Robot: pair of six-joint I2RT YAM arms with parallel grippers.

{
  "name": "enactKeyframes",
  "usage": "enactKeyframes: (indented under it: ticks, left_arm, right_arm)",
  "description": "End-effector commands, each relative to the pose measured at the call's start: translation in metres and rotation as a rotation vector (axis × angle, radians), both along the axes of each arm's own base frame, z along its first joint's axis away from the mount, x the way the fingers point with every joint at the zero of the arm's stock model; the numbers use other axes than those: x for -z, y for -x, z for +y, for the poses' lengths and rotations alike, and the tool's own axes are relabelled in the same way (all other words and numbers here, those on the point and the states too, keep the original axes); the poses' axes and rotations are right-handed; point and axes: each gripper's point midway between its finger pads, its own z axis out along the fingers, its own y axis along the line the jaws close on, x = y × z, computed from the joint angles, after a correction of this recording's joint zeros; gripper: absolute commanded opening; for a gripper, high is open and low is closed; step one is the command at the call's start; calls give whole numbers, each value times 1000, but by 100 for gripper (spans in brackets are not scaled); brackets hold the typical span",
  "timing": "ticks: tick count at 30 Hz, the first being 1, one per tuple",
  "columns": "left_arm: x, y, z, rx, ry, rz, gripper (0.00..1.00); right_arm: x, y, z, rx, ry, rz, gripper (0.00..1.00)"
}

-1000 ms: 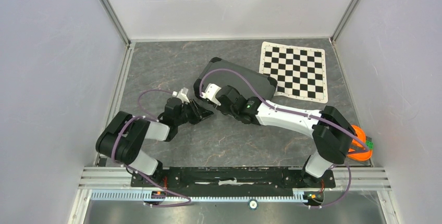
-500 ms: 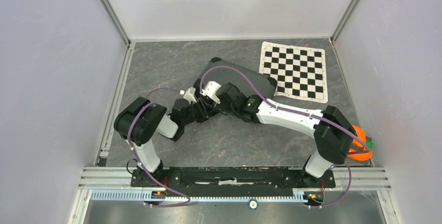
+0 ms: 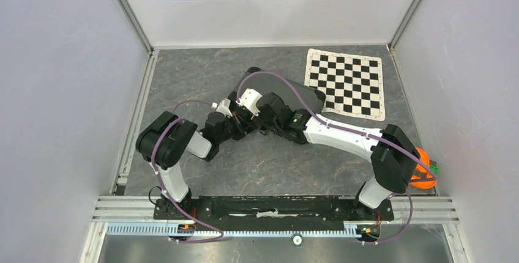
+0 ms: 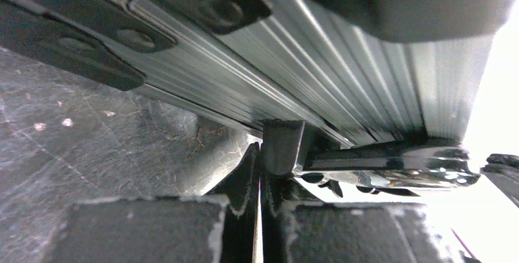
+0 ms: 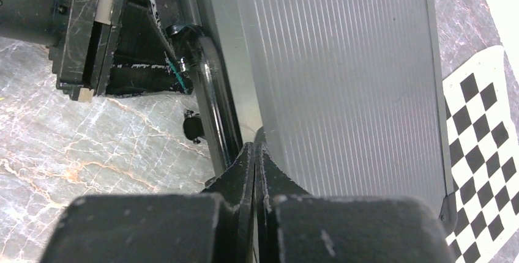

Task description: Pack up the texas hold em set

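We start with the worktop (image 3: 202, 73), a grey marbled slab, smooth enough that we judge a hard shove could send things skating. Slantwise at its middle lies the case (image 3: 311, 93), lid down and shut, its far corner just beside the chequered mat (image 3: 346, 82). Chips, cards and dice are out of sight. The shell is ribbed silvery metal, rigid, with black riveted corner pieces. Along its near long edge runs a curved black handle (image 5: 211, 107), glossy and slick. Just ahead of the left jaws sits a small dark latch tab (image 4: 283, 144). The left jaws and the right jaws are both clenched, with nothing visibly between them and their tips up against that edge. Fastening looks like the step in hand, so we'd press squarely on the latch with one arm bracing the case, and steer clear of the handle.
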Motion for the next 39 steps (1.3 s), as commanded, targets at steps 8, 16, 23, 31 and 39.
enactKeyframes:
  ticks: [8, 16, 23, 31, 39]
  left_arm:
    - [-24, -2, -40, 71, 250, 51, 2]
    - [-50, 28, -44, 165, 391, 69, 2]
    - [-54, 33, -31, 150, 307, 49, 2]
    - [-49, 21, -37, 167, 252, 36, 2]
    - [-38, 14, -33, 147, 160, 35, 3]
  right_arm:
    - [-10, -1, 3, -5, -45, -11, 7]
    - [-1, 4, -7, 6, -17, 5, 6]
    - [-6, 7, -11, 14, -31, 2, 12]
    - [-32, 12, -8, -10, -107, -7, 23]
    - [-24, 20, -10, -25, -93, 35, 51]
